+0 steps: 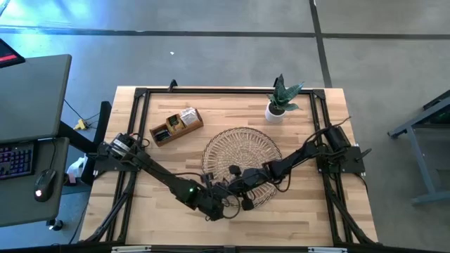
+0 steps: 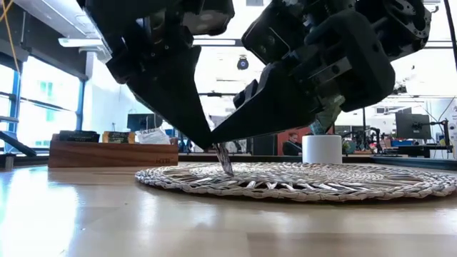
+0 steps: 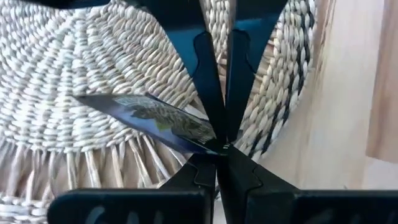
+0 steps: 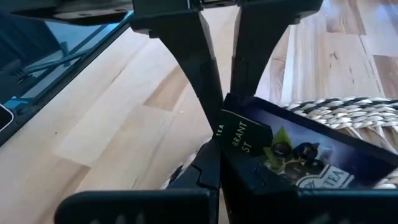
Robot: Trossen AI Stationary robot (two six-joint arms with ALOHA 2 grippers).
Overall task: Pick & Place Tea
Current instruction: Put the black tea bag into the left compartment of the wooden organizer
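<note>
Both arms meet low in the high view, over the woven tray's (image 1: 242, 151) near edge. The left fingers (image 3: 221, 146) and right fingers (image 4: 217, 140) are both clenched on one dark tea sachet (image 3: 158, 118), hanging edge-down between them, just above the tray.

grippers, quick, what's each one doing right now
left gripper: shut on the dark tea sachet, over the wicker tray.
right gripper: shut on the same sachet.
</note>
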